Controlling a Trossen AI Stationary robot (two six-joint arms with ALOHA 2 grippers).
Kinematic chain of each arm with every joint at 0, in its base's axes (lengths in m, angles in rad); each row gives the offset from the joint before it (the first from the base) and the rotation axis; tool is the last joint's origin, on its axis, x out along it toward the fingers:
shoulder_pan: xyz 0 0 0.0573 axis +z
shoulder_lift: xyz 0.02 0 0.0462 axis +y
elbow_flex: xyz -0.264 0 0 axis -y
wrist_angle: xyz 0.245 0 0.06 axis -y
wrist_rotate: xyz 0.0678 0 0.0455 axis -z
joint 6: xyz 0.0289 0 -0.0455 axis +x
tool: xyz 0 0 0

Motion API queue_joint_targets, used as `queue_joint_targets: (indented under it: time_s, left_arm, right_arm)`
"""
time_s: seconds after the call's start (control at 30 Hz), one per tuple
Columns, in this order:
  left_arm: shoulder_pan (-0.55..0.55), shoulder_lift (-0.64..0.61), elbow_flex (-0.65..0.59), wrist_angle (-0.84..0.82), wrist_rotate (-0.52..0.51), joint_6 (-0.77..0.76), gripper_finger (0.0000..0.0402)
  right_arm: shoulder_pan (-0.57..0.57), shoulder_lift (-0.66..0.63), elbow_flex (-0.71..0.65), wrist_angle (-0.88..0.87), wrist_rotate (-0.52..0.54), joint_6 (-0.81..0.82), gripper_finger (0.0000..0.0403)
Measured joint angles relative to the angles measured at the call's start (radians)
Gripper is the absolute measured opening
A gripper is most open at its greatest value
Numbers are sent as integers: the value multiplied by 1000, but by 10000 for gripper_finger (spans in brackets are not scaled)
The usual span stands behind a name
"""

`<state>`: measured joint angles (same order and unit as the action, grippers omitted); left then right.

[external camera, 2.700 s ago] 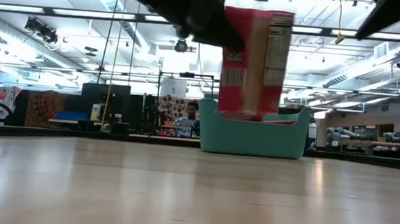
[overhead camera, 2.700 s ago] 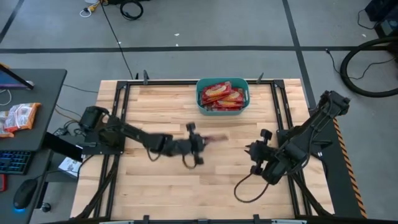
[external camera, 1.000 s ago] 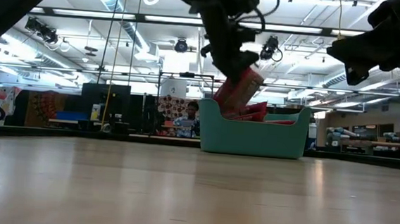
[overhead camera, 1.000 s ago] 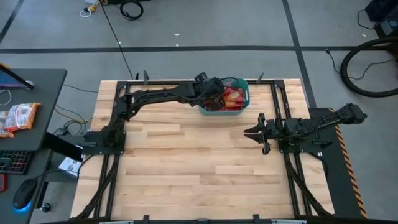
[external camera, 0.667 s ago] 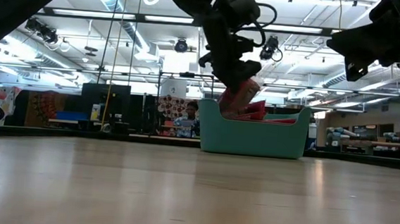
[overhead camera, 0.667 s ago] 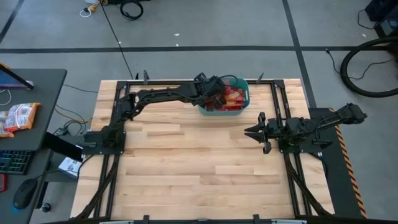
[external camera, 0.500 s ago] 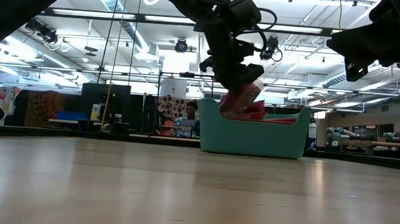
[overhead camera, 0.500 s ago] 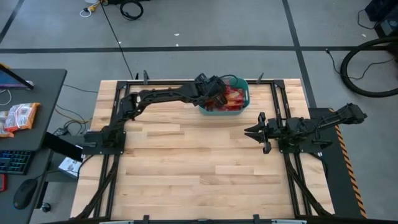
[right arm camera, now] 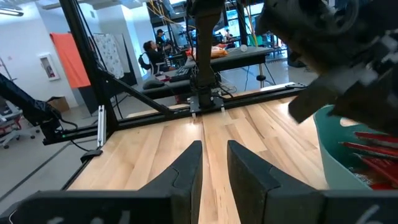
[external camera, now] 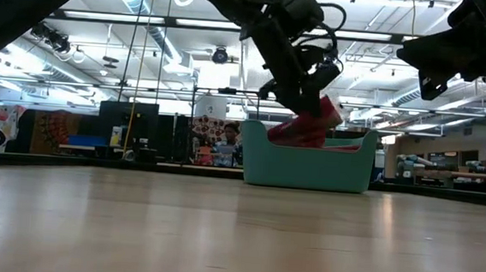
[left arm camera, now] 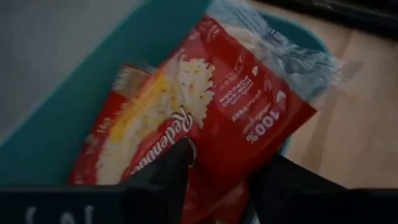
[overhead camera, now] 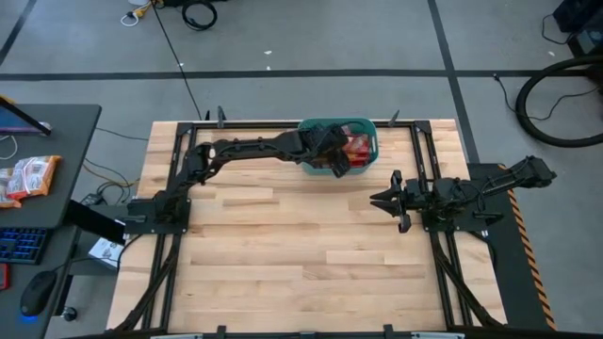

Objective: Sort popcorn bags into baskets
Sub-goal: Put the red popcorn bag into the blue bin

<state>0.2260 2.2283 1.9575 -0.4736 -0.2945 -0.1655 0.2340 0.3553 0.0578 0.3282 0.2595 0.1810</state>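
Red popcorn bags (overhead camera: 356, 147) lie piled in the teal basket (external camera: 307, 168).

A dark gripper (external camera: 319, 90) hangs over the teal bin (external camera: 308, 166), at a red packet (external camera: 312, 126) tilted above its rim. Another arm (external camera: 473, 41) waits upper right.

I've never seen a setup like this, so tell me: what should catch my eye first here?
Probably the teal basket at the table's far edge, stuffed with red popcorn bags. The left arm stretches across to it, its tool right over the basket, fingers either side of one bag lying on the pile. The right arm's tool waits above bare wood on the right.
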Motion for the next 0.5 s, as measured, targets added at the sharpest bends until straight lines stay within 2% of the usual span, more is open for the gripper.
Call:
queue_joint_targets:
  time_s: [0.3, 0.5]
  left_arm:
    - [5, 30, -2, 20, 4, 67, 193]
    - [13, 39, -1, 82, -16, 125, 243]
  right_arm:
    - [0, 0, 0, 0, 0, 0, 80]
    - [0, 0, 0, 0, 0, 0, 80]
